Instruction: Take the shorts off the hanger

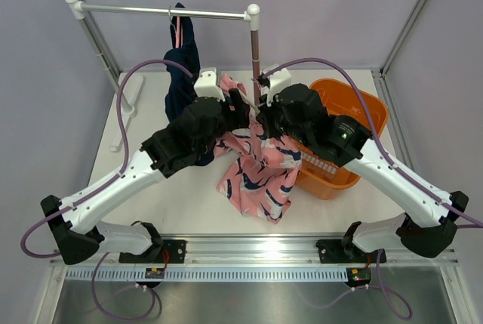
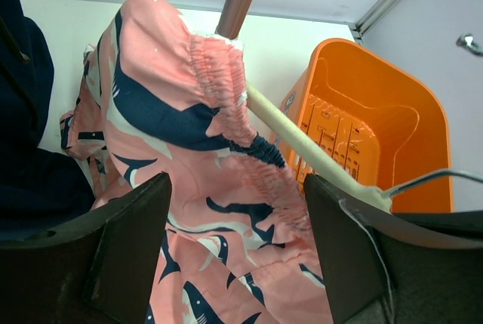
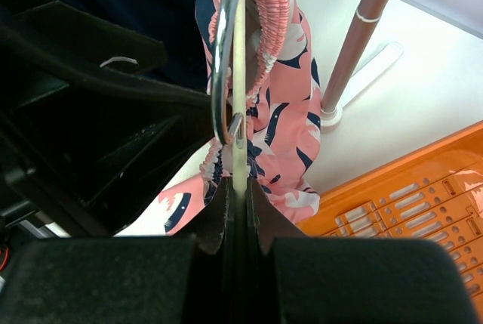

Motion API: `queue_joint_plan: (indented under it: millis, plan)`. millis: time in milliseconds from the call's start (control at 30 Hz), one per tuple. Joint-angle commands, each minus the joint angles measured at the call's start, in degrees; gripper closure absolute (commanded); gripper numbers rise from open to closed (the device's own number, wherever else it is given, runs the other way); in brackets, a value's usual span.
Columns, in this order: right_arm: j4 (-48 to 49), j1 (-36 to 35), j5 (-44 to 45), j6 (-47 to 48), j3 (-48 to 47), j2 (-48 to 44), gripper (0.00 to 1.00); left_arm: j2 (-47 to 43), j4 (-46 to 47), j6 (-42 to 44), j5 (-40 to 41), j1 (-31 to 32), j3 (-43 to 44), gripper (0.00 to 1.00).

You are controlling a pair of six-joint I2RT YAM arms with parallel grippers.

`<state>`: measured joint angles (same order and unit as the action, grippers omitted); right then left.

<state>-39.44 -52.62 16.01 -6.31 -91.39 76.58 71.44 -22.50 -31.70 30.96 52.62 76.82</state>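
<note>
The pink shorts [image 1: 256,167] with navy-and-white blotches hang from a cream hanger [image 3: 240,105] and trail onto the table. My right gripper [image 3: 240,192] is shut on the hanger's bar just below its metal hook [image 3: 218,60]. The shorts' elastic waistband [image 3: 269,22] is still over the hanger arm [image 2: 302,143]. My left gripper [image 2: 238,211] is open, its two fingers either side of the pink cloth [image 2: 226,188] below the waistband. The plain navy shorts [image 1: 181,67] hang on a pink hanger from the rail [image 1: 162,11].
An orange basket [image 1: 370,109] stands at the right, close behind my right arm, and shows in the left wrist view [image 2: 392,105]. The rack's upright pole [image 1: 255,52] rises just behind both grippers. The rack's foot [image 1: 124,116] lies at the left.
</note>
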Motion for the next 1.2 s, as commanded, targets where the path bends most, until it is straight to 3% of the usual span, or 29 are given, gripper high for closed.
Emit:
queue_joint_plan:
  millis: [0,300,333,367,400,500,700,733,833,867,933,967,1167]
  plan:
    - [1.21,-1.26,1.91,-0.11,-3.0,-1.78,1.0,1.33,3.26,-0.2,2.97,0.29,2.46,0.27]
    - [0.33,-1.7,2.62,0.07,-2.65,-3.19,1.0,4.41,2.55,-0.46,3.05,0.29,4.66,0.25]
    - [0.24,-1.78,2.88,0.15,-2.47,-3.45,1.0,4.58,2.64,-0.55,3.49,0.29,4.66,0.18]
    - [0.15,-1.78,2.89,0.15,-2.3,-3.62,1.0,4.59,2.46,-0.64,3.49,0.29,4.66,0.18]
    - [0.07,-1.78,2.89,0.15,-2.3,-3.8,1.0,4.59,2.64,-0.64,4.1,0.2,4.48,0.08]
    - [-0.11,-1.96,2.8,-0.02,-1.77,-4.5,1.0,4.41,3.43,0.06,4.19,-0.32,4.13,0.21]
    - [-0.37,-2.22,2.97,-0.46,-0.37,-5.73,1.0,4.41,4.31,-0.38,3.32,-2.52,3.78,0.31]
    - [-0.63,-2.22,3.06,-0.55,-0.02,-6.08,1.0,4.58,4.22,-0.38,3.4,-2.7,3.95,0.41]
    - [-1.16,-2.31,3.94,-0.64,0.69,-6.7,1.0,4.32,5.01,-0.29,3.58,-3.23,3.69,0.61]
    - [-1.34,-2.31,4.38,-0.72,0.95,-6.88,1.0,4.24,5.1,-0.11,3.75,-3.49,3.78,0.73]
    - [-1.95,-2.31,4.38,-0.81,1.74,-7.49,1.0,4.41,5.01,0.41,4.37,-3.84,4.3,0.85]
    - [-2.04,-2.31,3.86,-0.99,2.01,-7.93,1.0,4.76,4.92,0.5,4.72,-4.36,4.92,0.98]
    - [-4.24,-2.4,0.7,-1.52,3.85,-11.71,1.0,7.22,3.17,-0.46,5.78,-8.93,7.38,1.0]
